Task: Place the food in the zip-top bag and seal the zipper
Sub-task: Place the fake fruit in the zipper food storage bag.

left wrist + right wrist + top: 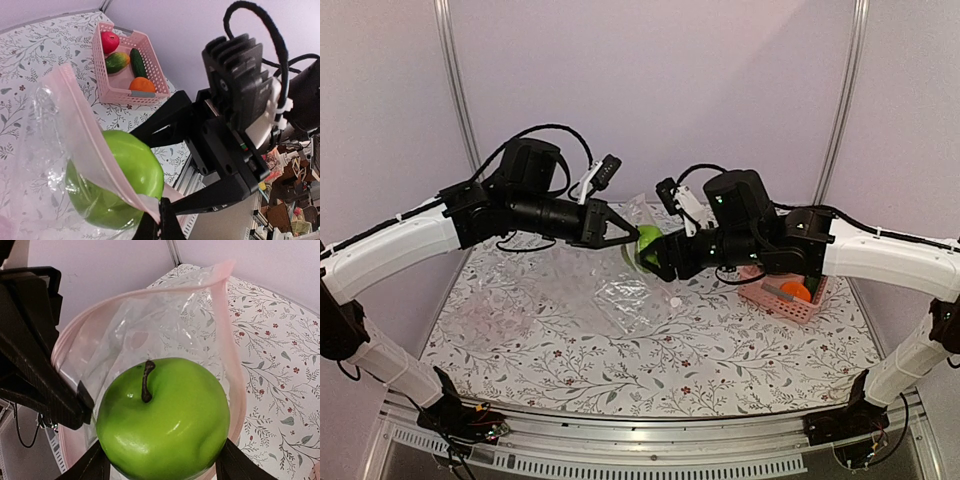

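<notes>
Above the far middle of the flowered table [520, 330], the right gripper [658, 256] clamps the green apple [162, 415] between its two fingers [86, 466] at the mouth of the zip-top bag [150, 335]. The left gripper [160, 220] is pressed together on the bag's rim, pinching the pink-tinted zipper [85, 130] and holding it up off the table. The apple sits partly inside the loop of the open mouth, not yet released. It looks rigid, glossy and probably light, a round toy that could squirt from a loose hold, so a grip across its widest part, as here, seems soundest. The bag is thin, limp and slick, best taken by the stiffer seal strip rather than the film. Only the right wrist view shows how widely the mouth gapes. The left wrist view looks most clearly into the pink basket [120, 95] at the table's right side, holding the red apple [110, 41], mango [117, 62], cucumber [138, 62] and orange [142, 84]. Only the top view shows crumpled clear plastic [630, 295] on the table below the grippers; whether that is the bag's own body cannot be told.
</notes>
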You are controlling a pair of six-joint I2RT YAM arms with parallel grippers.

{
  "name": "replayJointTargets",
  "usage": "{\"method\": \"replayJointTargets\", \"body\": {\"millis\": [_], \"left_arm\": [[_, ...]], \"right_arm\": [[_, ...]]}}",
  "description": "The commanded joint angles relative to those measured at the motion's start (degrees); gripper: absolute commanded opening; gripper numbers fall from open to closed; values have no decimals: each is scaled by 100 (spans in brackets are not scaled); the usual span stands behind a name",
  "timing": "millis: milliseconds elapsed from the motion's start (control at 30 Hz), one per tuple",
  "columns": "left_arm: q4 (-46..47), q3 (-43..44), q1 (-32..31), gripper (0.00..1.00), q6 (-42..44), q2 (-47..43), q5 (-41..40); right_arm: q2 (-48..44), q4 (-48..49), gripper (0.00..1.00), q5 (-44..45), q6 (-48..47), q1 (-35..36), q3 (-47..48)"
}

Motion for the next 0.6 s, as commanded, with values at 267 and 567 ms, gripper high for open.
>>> {"method": "replayJointTargets", "body": {"millis": [267,567], "left_arm": [[429,-125,-64,0,-35,-85,451],[504,-280,-64,0,-153,-59,906]], "right_arm": [[-5,134,68,-1231,-475,26,-116],[-200,626,71,-1374,-843,24,-351]]}}
